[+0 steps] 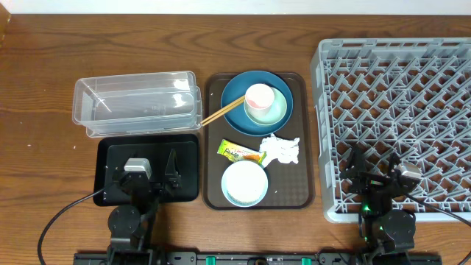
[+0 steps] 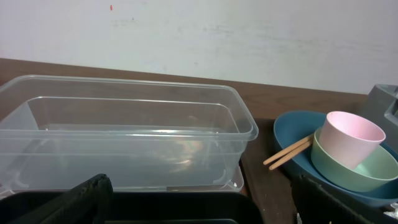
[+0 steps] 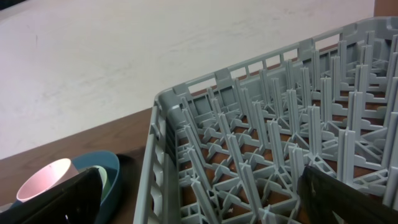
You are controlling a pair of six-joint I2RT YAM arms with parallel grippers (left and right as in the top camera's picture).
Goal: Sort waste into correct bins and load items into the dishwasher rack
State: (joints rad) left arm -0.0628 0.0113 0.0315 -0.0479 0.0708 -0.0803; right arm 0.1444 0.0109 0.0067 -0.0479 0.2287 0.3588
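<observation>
On the brown serving tray [image 1: 213, 140] a dark-blue plate [image 1: 234, 92] holds a mint-green bowl [image 1: 278, 112] with a pink cup [image 1: 258, 96] in it; they also show in the left wrist view, the cup [image 2: 351, 135] tilted. Below lie a yellow-green wrapper [image 1: 239, 153], a crumpled white napkin [image 1: 281, 149] and a white bowl [image 1: 244, 182]. I cannot make out rice grains. My left gripper [image 1: 143, 160] [image 2: 205, 211] is open over the black tray [image 1: 188, 147], facing the clear tub [image 1: 136, 103] [image 2: 124, 134]. My right gripper [image 1: 374, 165] [image 3: 205, 205] is open over the grey rack [image 1: 324, 88] [image 3: 186, 99].
Two wooden chopsticks [image 1: 221, 112] [image 2: 289, 152] rest on the plate's left rim and reach past the serving tray's edge. The tub and black tray sit one behind the other left of the serving tray. The rack fills the right side. Bare wood lies at far left.
</observation>
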